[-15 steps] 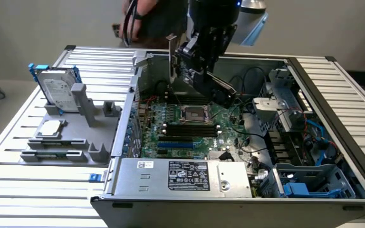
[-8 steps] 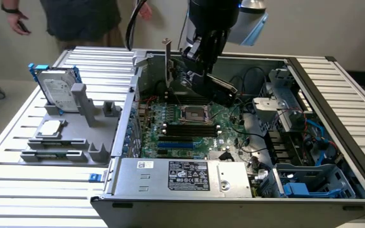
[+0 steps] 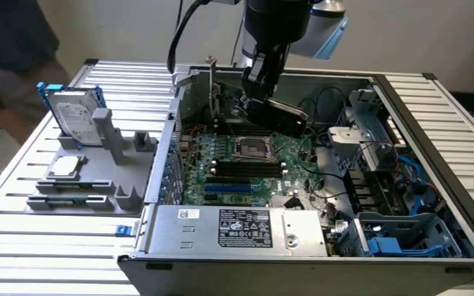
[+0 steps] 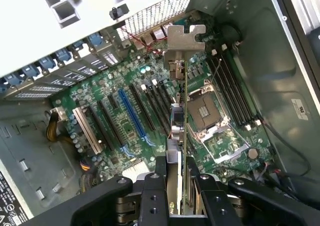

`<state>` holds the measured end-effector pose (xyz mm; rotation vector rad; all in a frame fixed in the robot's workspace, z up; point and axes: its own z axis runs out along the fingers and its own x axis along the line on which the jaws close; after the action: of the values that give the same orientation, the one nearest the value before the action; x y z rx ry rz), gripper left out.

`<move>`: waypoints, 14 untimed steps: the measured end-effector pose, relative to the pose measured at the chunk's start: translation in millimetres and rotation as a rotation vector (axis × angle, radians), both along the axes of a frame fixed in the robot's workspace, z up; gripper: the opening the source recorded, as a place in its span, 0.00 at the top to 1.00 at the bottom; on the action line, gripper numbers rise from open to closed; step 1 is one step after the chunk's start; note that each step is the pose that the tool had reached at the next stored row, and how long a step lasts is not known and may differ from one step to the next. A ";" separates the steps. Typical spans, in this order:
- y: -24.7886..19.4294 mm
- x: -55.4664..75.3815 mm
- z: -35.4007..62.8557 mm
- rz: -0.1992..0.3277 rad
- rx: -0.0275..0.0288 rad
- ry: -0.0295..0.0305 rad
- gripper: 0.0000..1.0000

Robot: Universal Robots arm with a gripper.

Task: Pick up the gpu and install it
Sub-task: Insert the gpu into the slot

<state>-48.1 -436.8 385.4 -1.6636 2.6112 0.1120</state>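
Above the motherboard (image 4: 125, 106), the pincer (image 4: 181, 181) grips the gpu (image 4: 186, 39) edge-on; any tilt could miss the expansion slots (image 4: 131, 111) and scrape components.

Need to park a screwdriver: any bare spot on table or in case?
Bare table slats camera-side of the grey holder, and beyond the case on the exterior view's right. Inside the case crowded: gripper holds gpu over motherboard.

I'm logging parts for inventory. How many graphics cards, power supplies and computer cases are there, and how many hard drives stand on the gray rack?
Graphics card: 1, held by the gripper
Hard drive on the gray rack: 1
Power supply: 1
Computer case: 1
Total: 4
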 end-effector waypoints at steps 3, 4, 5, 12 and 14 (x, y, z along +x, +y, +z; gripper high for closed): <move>0.0 0.0 -2.0 0.054 0.0000 0.0000 0.74; 0.0 0.0 -2.8 0.072 0.0001 0.0000 0.74; 0.0 0.0 -3.6 0.092 0.0001 0.0000 0.74; 0.0 0.0 -9.8 0.217 0.0000 0.0000 0.74; 0.0 0.0 -11.8 0.255 0.0001 0.0000 0.74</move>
<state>-48.1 -436.8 373.6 -1.9874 2.3860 0.1200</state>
